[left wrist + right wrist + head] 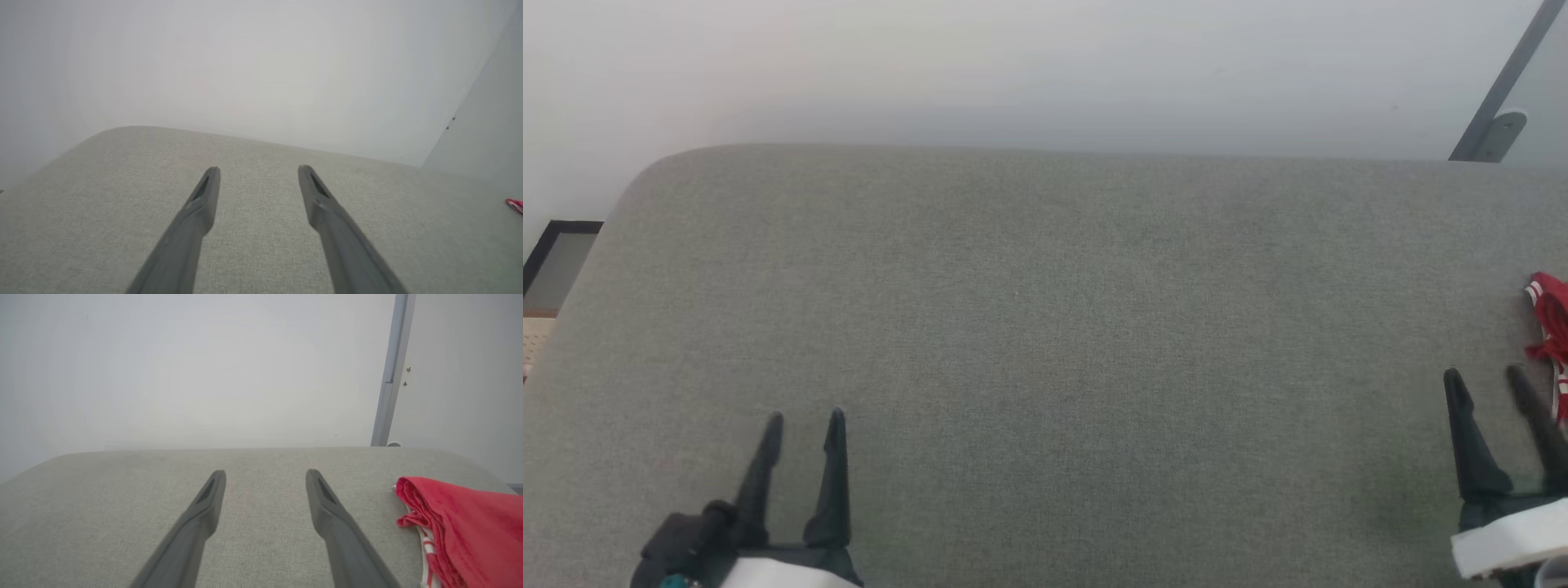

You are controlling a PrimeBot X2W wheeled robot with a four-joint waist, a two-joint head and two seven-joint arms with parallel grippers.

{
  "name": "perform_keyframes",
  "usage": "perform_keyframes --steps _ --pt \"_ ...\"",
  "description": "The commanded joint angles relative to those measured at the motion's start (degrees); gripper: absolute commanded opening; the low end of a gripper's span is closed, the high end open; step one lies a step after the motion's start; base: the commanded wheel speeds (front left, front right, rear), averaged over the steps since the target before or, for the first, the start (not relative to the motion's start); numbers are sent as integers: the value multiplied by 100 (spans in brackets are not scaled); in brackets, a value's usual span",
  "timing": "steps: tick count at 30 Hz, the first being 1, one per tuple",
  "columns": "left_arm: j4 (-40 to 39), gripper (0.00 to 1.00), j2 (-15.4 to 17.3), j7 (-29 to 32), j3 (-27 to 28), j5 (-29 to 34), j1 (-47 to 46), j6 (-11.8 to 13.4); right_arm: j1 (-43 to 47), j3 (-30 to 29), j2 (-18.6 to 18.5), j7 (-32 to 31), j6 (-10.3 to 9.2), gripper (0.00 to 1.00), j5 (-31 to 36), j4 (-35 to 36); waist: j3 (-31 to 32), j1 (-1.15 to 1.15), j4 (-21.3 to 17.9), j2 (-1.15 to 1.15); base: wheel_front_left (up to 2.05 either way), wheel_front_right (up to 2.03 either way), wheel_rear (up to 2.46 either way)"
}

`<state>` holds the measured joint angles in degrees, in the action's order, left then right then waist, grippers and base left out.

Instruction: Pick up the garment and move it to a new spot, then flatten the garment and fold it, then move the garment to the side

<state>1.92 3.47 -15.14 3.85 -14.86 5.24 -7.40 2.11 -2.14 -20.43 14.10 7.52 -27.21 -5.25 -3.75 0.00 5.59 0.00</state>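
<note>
The red jersey (pixel 470 526) lies gathered at the surface's (pixel 1045 286) right edge. The right gripper (pixel 1484 377) is just beside the jersey and the left gripper (pixel 805 416) well apart from it. Both sets of fingers are spread wide and empty.

Red garment (pixel 470 522) with red-and-white striped trim; grey fabric surface.

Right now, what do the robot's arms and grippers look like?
The left gripper and right gripper each have two long, tapering black fingers with slotted tips, on black bases joined to white forearm casings. A small teal mark shows by the left base.
</note>
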Motion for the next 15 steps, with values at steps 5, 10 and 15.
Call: perform_keyframes --steps 5,10,15 --pt "222 0 -53 14 -22 -74 78 1 74 55 191 -17 0 0 -66 -215 -1 0 -5 0 0 0 0" --pt "271 0 -22 133 -41 -653 2 8 12 30 293 -154 0 0 -530 -255 14 0 -27 0 0 0 0" --pt "348 0 6 250 -57 -1192 -88 6 -57 3 389 -283 0 0 -964 -300 28 0 -50 0 0 0 0"
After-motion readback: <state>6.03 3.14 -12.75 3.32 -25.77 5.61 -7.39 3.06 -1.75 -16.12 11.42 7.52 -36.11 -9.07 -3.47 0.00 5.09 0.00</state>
